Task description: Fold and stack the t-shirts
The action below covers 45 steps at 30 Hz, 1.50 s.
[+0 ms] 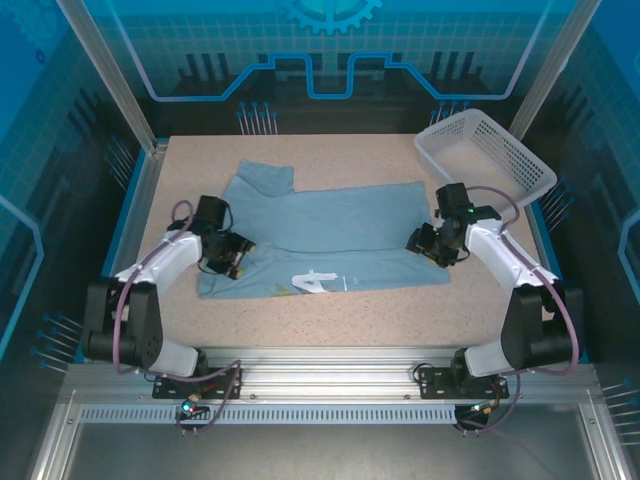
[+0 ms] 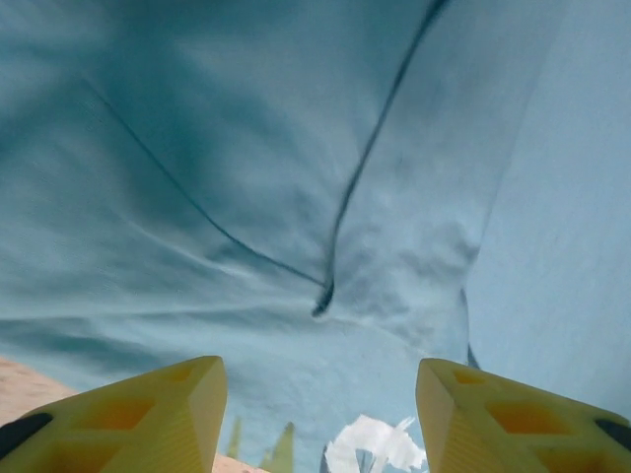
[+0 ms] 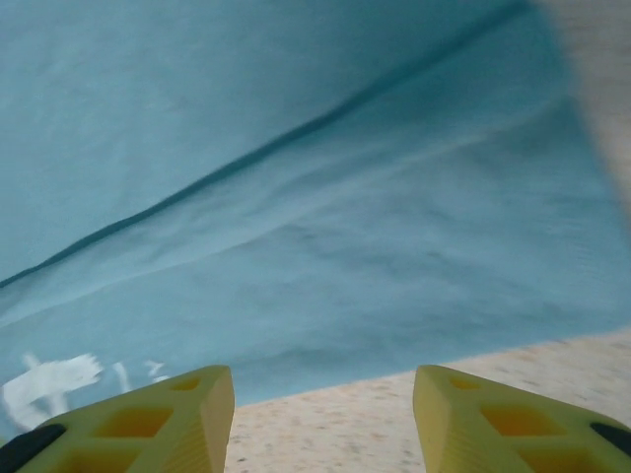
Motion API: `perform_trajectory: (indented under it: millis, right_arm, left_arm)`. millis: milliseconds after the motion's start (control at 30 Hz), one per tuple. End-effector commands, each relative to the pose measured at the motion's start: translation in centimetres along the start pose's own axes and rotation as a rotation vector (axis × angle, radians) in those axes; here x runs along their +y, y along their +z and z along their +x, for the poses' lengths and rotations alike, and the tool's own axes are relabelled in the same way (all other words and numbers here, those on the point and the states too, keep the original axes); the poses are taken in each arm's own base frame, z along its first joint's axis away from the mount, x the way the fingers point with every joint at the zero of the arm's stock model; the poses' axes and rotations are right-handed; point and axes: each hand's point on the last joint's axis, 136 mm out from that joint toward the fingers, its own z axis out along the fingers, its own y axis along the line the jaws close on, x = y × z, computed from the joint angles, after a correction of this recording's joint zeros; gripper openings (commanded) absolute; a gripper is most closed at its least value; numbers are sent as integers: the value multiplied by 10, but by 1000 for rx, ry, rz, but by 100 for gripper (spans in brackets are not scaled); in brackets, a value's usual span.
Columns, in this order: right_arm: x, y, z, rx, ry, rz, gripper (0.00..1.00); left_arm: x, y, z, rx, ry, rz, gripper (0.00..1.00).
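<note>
The left end effector (image 1: 240,262) sits low over the t-shirt's lower-left edge, fingers apart with nothing between them. The left wrist view brings out what the top view cannot: its 2 yellow fingers (image 2: 148,419) frame bare cloth, dark seam lines converge in a pucker, and a scrap of white print shows between the fingertips, with a sliver of counter (image 2: 20,389) at the lower left.

The t-shirt (image 1: 340,235) lies flat in the middle of the counter (image 1: 330,320), a folded band whose long axis runs left to right. 1 sleeve juts toward the far side at its left end, and the white print (image 1: 315,282) lies along the near edge.

The right end effector (image 1: 425,247) hangs at the shirt's right edge, likewise parted and empty. From the right wrist, its fingers (image 3: 493,419) straddle the cloth's near edge, where a long fold runs diagonally.

A white basket (image 1: 515,150) stands at the far right corner, apart from the shirt.
</note>
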Motion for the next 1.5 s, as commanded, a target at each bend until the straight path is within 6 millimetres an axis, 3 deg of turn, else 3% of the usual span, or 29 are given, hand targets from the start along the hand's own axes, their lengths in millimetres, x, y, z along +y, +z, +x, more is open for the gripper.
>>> perform_trajectory:
  millis: [0, 133, 233, 500, 700, 967, 1033, 1267, 1300, 1367, 1400, 1467]
  right_arm:
    - [36, 2, 1, 31, -52, -155, 52]
    - [41, -2, -2, 22, -49, -166, 52]
    - [40, -3, -2, 22, -50, -164, 51]
    - [36, -6, -4, 16, -36, -146, 48]
    - [36, -6, -7, 18, -27, -145, 47]
    - [31, -2, -5, 50, 0, -130, 45]
    - [30, -1, -3, 59, 2, -127, 45]
    - [24, 10, 2, 118, 27, -114, 47]
    - [23, 11, 2, 123, 30, -109, 47]
    - [20, 13, 1, 119, 34, -91, 48]
    - [18, 14, 1, 115, 37, -81, 49]
    - [12, 15, -1, 99, 46, -56, 47]
  left_arm:
    - [-15, 19, 14, 59, -57, 47, 55]
    - [-13, 32, 11, 62, -58, 8, 52]
    - [-14, 39, 7, 56, -52, -6, 44]
    - [-31, 39, -4, 17, 2, -17, 0]
    - [-63, 31, -11, -6, 111, -25, 0]
    - [-122, 50, -3, 43, 396, -87, 0]
    - [-130, 56, 0, 56, 471, -130, 0]
    - [-130, 79, 18, 156, 732, -326, 0]
    - [-128, 79, 17, 150, 756, -354, 4]
    - [-131, 69, 13, 94, 796, -389, 46]
    - [-134, 61, 9, 53, 806, -397, 60]
    - [-143, 36, 3, -49, 813, -391, 64]
